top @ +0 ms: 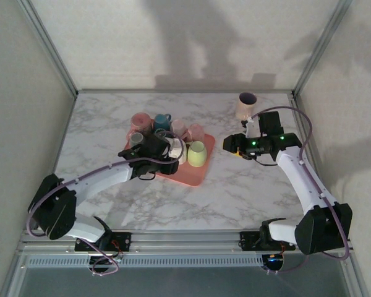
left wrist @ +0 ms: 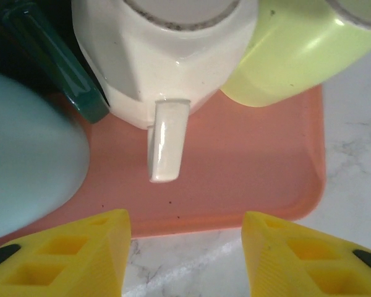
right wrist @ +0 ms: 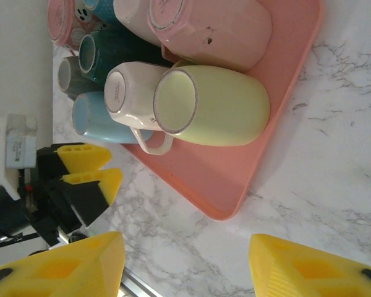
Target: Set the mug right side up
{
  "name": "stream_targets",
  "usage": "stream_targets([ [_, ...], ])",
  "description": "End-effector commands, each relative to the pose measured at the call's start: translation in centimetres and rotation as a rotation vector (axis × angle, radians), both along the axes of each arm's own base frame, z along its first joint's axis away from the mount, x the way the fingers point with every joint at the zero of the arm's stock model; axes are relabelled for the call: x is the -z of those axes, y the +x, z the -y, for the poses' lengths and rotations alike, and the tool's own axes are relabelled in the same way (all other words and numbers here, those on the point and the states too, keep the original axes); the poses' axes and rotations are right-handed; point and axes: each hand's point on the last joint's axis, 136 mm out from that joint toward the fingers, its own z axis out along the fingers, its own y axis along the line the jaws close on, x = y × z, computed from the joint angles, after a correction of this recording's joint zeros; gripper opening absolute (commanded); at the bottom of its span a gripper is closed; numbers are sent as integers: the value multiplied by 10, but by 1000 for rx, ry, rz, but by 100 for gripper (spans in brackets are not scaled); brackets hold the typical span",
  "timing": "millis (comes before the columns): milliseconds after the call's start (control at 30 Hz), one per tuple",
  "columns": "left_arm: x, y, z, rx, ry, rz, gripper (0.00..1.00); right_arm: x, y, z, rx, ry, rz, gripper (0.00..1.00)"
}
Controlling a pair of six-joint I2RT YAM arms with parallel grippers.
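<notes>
Our left claw (left wrist: 185,260) stood open wide with nothing between its yellow fingers (left wrist: 62,257), low over the near edge of the tray (left wrist: 247,179). Just ahead of it, on the tray, sat the cream mug (left wrist: 167,55), upside down with its base up. Its sides were faceted and its foot ring bare and speckled. Its handle (left wrist: 164,142) pointed straight back at the claw without touching it. Our right claw (right wrist: 185,272) was likewise spread wide and empty, over the table (right wrist: 334,154) to the right of the tray and facing it. We counted two claws, one tray and eight mugs on it for certain, with what seemed a ninth cut off at the edge of the right wrist view. Apart from these, an upright mug (top: 247,105), pale with a dark inside, stood on the table behind the right claw. The cream mug was hemmed in: a lime mug (left wrist: 297,55), also base up, pressed against one side, a teal mug (left wrist: 55,62) had its handle close on the other, and a blue mug (left wrist: 25,161) sat just beside that. A pink mug (right wrist: 210,28) and a grey mug (right wrist: 68,73) crowded behind.
</notes>
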Motion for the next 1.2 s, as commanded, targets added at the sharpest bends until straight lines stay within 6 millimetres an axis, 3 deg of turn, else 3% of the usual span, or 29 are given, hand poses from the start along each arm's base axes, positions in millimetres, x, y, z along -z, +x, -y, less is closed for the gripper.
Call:
stream_targets([
  [0, 0, 9, 4, -29, 26, -3, 49, 0, 0, -6, -15, 32, -9, 56],
  [467, 10, 26, 15, -72, -11, 22, 42, 0, 6, -7, -16, 30, -14, 56],
  [667, 19, 32, 10, -100, 30, 31, 42, 0, 9, -8, -18, 32, -15, 56],
  [1167, 36, 34, 16, -95, 44, 33, 37, 3, 10, -8, -31, 21, -23, 56],
])
